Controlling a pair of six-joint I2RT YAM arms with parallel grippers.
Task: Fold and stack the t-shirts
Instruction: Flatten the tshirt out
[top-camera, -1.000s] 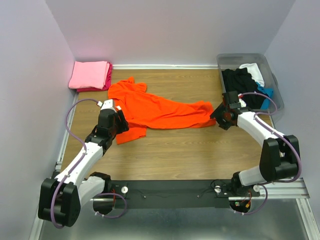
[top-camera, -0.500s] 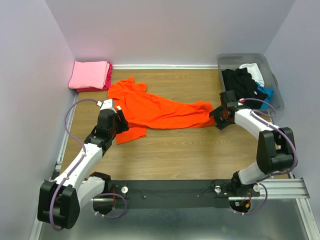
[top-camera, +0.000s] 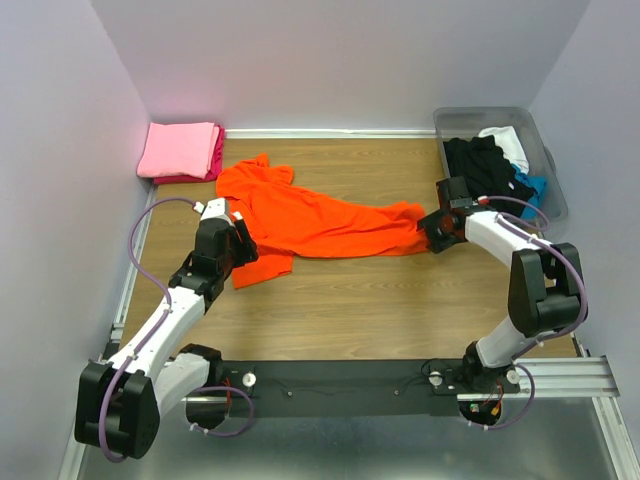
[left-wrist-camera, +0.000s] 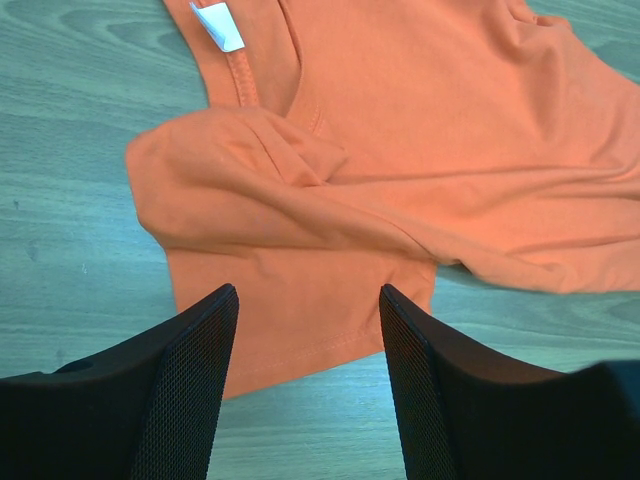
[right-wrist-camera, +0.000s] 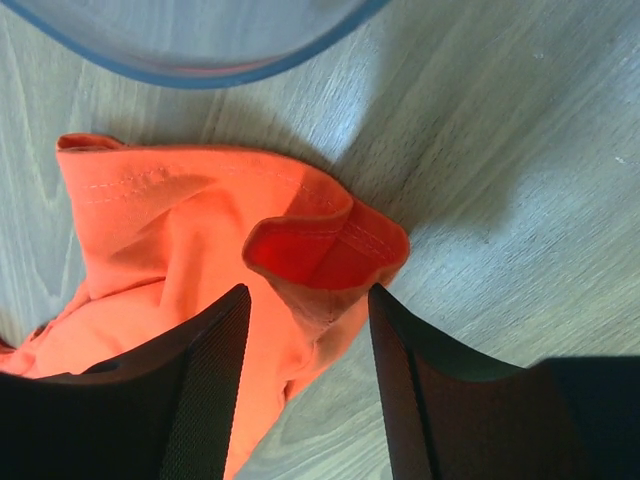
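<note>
Far left corner of the bench (top-camera: 340, 310): a folded pink shirt (top-camera: 180, 148) lies on a magenta shirt (top-camera: 216, 160), whose edge shows along the right side of the stack.

Left arm (top-camera: 170, 310): it reaches from the near edge towards the left-centre of the bench. The left jaws stand well apart with nothing between them, the fingers (left-wrist-camera: 190, 390) poised over the near left edge of the orange shirt (top-camera: 310, 220). I cannot tell whether they touch the cloth.

The orange shirt lies unfolded and rumpled across the middle of the bench. Its collar end, with a white label (left-wrist-camera: 218, 25), is towards the left and a bunched end is towards the right. One sleeve is doubled over on the body, just ahead of the left jaws.

Right arm (top-camera: 515, 250): it reaches in from the right side to the shirt's right end. The right jaws are partly open and straddle a turned-up fold of orange hem. The fold lies between the fingers (right-wrist-camera: 200, 390), but no firm pinch shows.

Far right corner: a grey bin (top-camera: 553, 160), just beyond the right jaws, holds a black shirt (top-camera: 478, 160), a white shirt (top-camera: 505, 140) and a blue shirt (top-camera: 535, 184), heaped loosely.
</note>
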